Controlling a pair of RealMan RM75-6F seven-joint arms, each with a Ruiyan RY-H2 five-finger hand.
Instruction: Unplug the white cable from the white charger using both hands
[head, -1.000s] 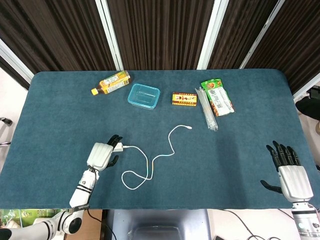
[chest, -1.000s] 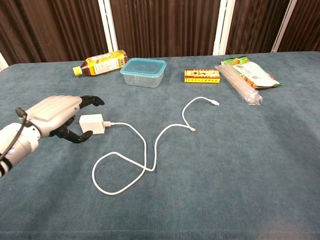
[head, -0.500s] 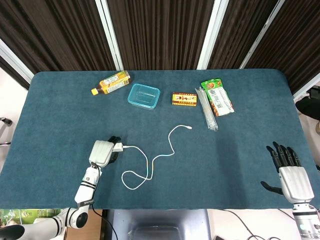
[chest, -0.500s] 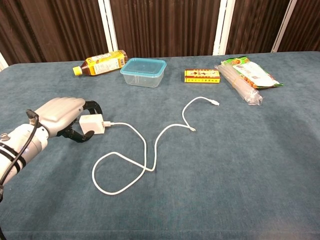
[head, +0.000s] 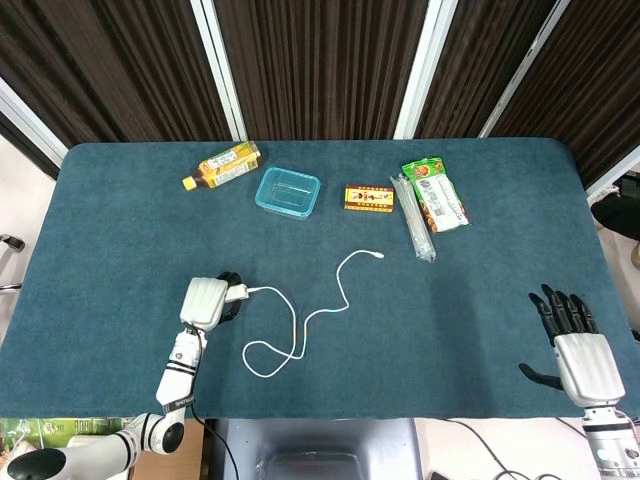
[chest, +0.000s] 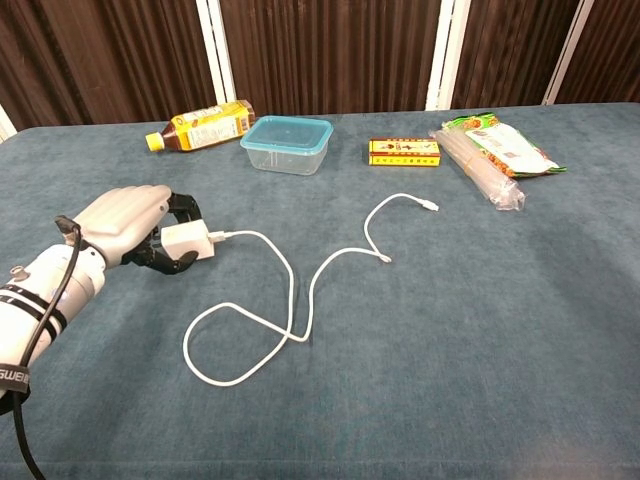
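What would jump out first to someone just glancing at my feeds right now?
Most striking is the left hand at the table's near left, fingers curled around the small white charger block. From it the thin white cable loops across the dark blue tablecloth, still plugged in. The right hand rests far off at the near right edge, fingers spread, holding nothing.

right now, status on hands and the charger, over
Left hand grips white charger, white cable plugged in. Right hand open at table edge, far from cable. Nothing in the way.
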